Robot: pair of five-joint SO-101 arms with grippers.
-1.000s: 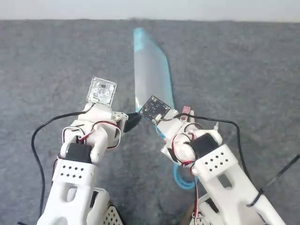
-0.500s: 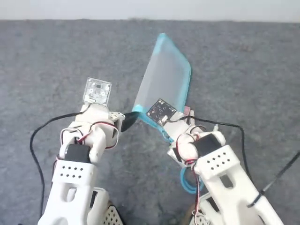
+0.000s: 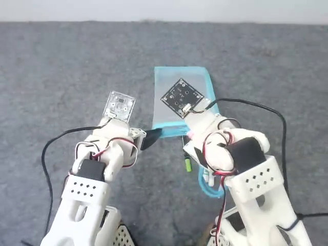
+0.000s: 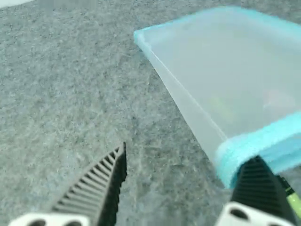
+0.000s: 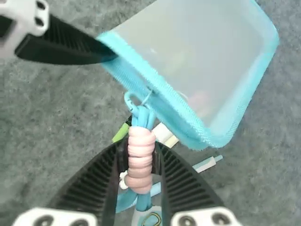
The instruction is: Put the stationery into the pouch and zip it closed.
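Right wrist view: your right tool (image 5: 140, 147) grips the pink pull (image 5: 139, 167) on the pouch (image 5: 197, 61). Your left tool (image 4: 188, 154) gapes wide.

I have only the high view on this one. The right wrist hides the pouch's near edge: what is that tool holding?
Observer: The right tool is shut on a pink beaded pull, which a blue cord ties to the zip edge of the pouch.
Operator: And the left tool, open or shut?
Observer: The left tool is open. One finger sits at the pouch's teal corner, and the other finger is apart from it, over the mat.
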